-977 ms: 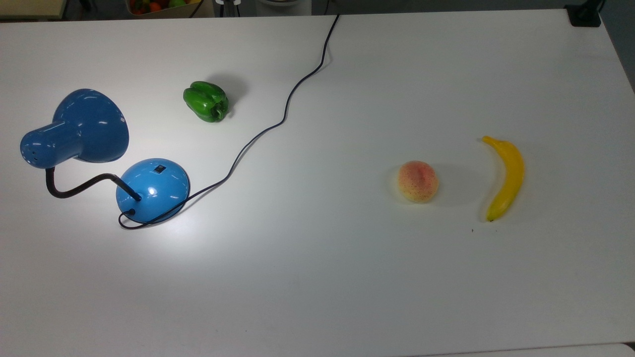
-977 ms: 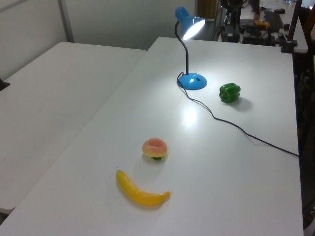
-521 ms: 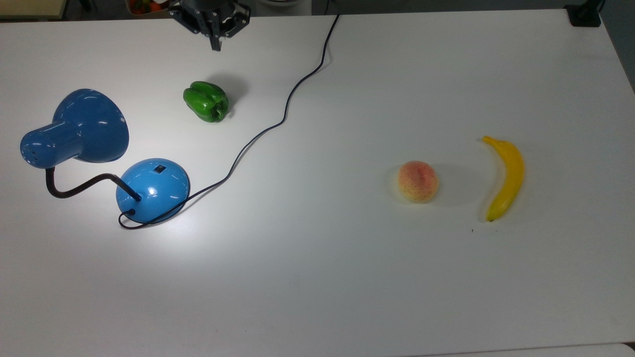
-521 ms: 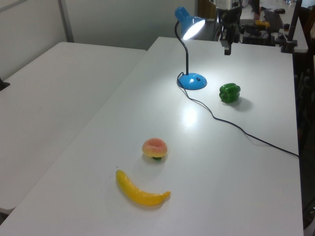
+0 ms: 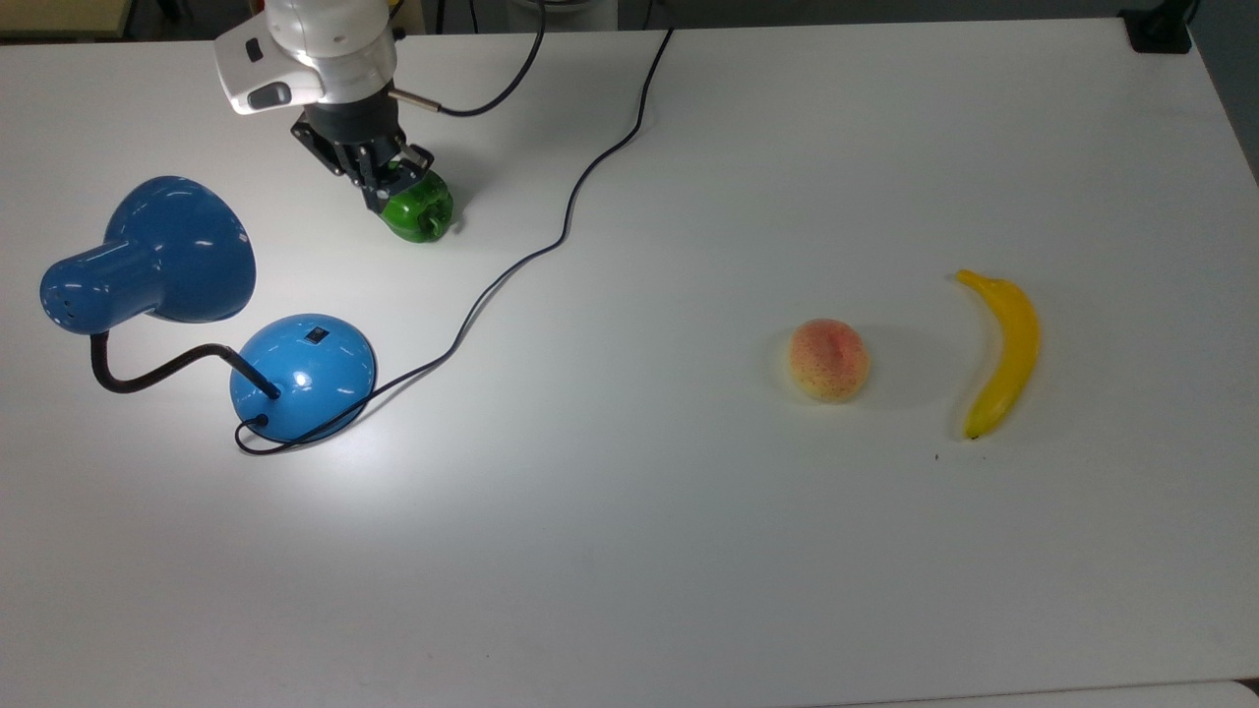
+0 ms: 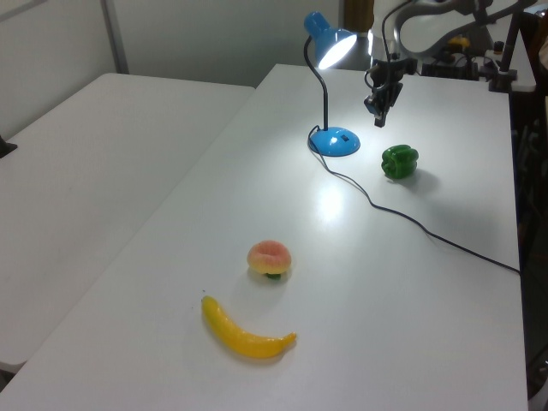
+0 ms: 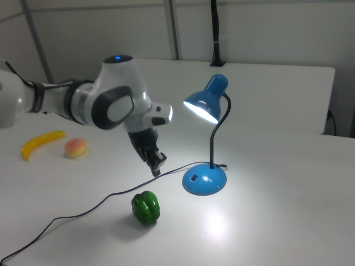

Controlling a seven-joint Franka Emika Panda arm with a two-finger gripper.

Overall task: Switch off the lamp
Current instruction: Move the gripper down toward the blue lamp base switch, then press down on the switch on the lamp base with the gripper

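Hovering with fingers [image 7: 157, 164] seemingly pressed together, above green pepper [image 7: 145, 208]. Lamp [image 7: 204, 179] glowing just beside on worktop [image 5: 689, 541]. Risking clipping the shade, or missing the small switch [image 5: 316, 335].

In the top view the gripper [image 5: 386, 187] covers the far part of the green pepper [image 5: 421, 212], and the arm [image 5: 305, 49] is cut off by the far edge. Its fingers are shut together. The lamp cord [image 6: 462, 248] leaves the left view's right edge.
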